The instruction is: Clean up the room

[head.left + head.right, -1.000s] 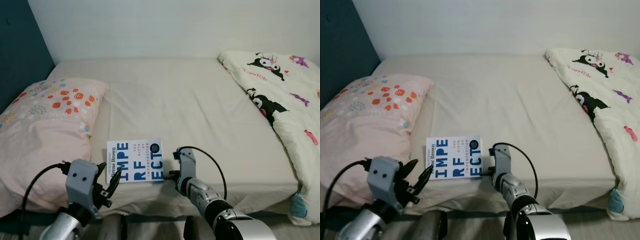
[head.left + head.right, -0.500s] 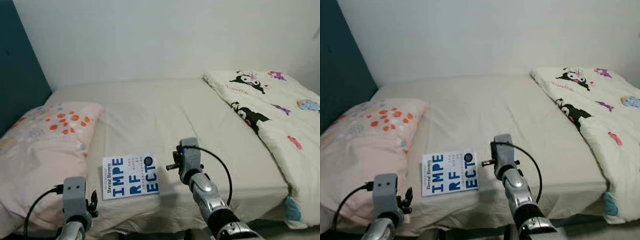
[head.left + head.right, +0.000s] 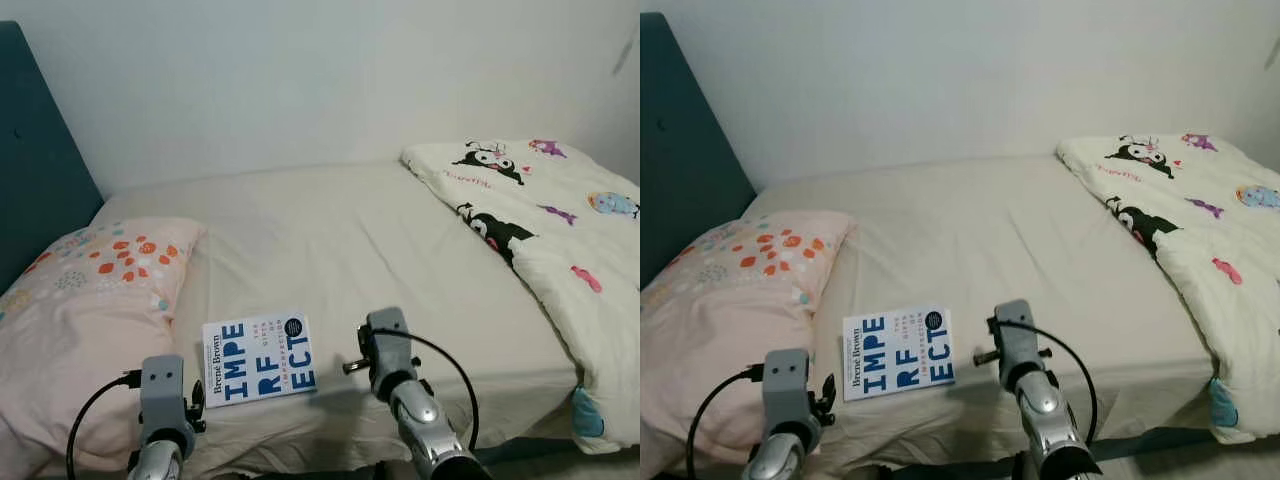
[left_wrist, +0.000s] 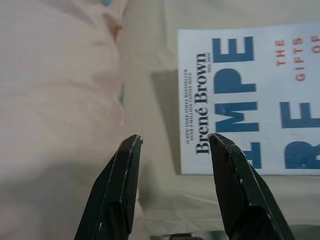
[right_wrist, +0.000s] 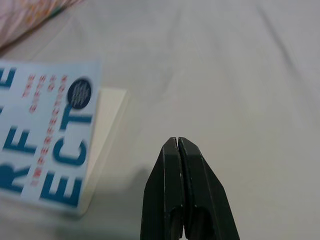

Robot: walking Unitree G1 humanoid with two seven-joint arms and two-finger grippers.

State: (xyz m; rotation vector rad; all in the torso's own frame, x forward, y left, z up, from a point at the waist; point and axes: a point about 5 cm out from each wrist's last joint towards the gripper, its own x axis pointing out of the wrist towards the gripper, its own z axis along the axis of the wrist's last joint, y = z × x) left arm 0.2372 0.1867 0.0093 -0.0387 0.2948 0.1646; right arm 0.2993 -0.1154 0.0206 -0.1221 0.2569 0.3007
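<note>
The view has lifted over the last second: more wall and headboard show now, so the robot has straightened or stepped back, and that is the camera's doing, not the things'. The bed lies as before, sheet bare through the middle. The quilt with cartoon figures is bunched from 1 to 4 o'clock of the bed, spilling over its near edge. The pink pillow sits at 9 o'clock, against the headboard. The book, blue lettering on white, lies flat at 6 o'clock near the bed's edge, just beside the pillow, and has not budged. The right arm has risen, and the left has come down beside the book. The right tool, fingers pressed together, hangs just off the book's corner at its 3 o'clock, apart from it. The left tool has its fingers spread, empty, and looks down on the gap between pillow and the book's spine side. A second ago that tool was higher; now it is low beside the book's edge. To my eye nothing has been tidied yet: the book is the obvious stray, and the left tool is lined up for another try at its spine edge.
</note>
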